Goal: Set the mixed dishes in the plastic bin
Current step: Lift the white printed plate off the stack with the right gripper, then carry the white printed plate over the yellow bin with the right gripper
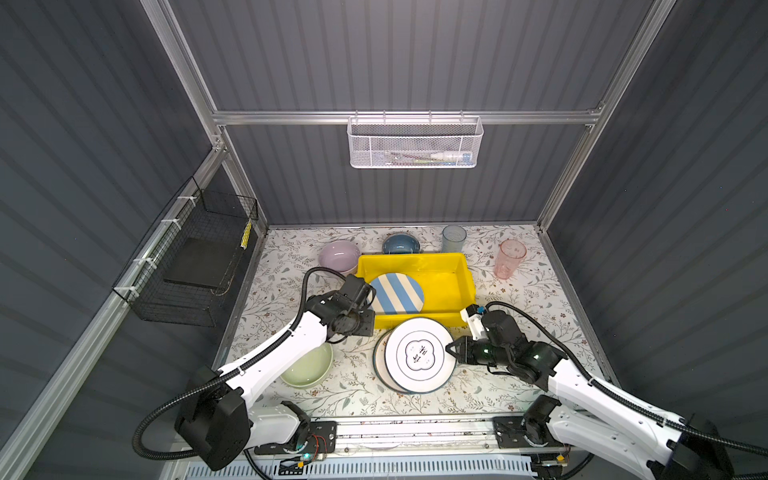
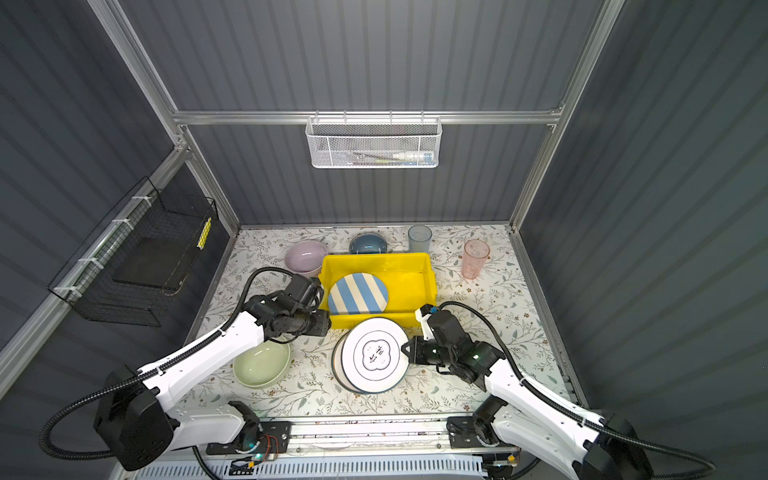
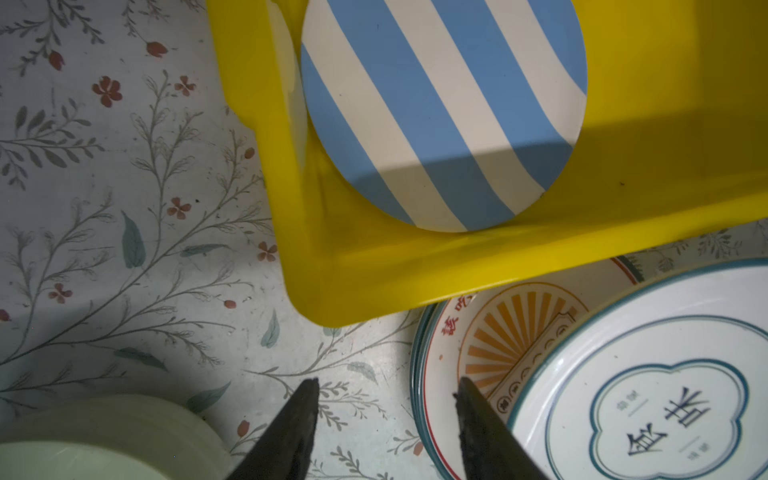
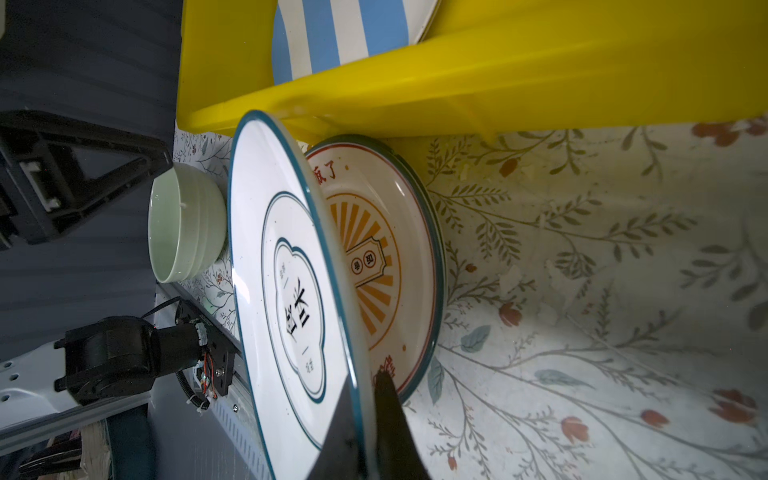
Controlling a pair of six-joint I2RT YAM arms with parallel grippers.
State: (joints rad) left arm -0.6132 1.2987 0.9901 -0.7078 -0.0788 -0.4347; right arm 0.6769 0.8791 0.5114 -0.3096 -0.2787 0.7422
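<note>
Counter (image 1: 540,291) first, floral and crowded; on it the yellow bin (image 1: 415,257), with a two-plate stack just before its near wall. The right end effector (image 4: 365,388) is pinching the rim of the white plate (image 1: 419,355), which is tipped up off the lettered plate (image 4: 386,232) beneath; its far edge sits right at the bin's near wall, touching or not I can't tell.

Here's the danger, I'd say: a one-sided pinch on a wide glazed plate may let it swivel or slip free; carried too low, the far edge could catch the lip and shove the bin, or the plate could drop back and clatter on the lettered plate. The striped plate (image 1: 397,294) fills the bin's left half, so a careless release could land rim on rim. The left end effector (image 3: 386,380) hangs spread and empty over bare counter between the green bowl (image 1: 307,368) and the stack; a swinging plate could clip it.

Containers now: the bin holds the striped plate alone. The green bowl, lilac bowl (image 1: 338,254) and blue bowl (image 1: 400,244) look empty, all outside the bin. The blue tumbler (image 1: 454,239) stands upright behind it, the pink tumbler (image 1: 509,258) to its right; nothing visible inside either.
</note>
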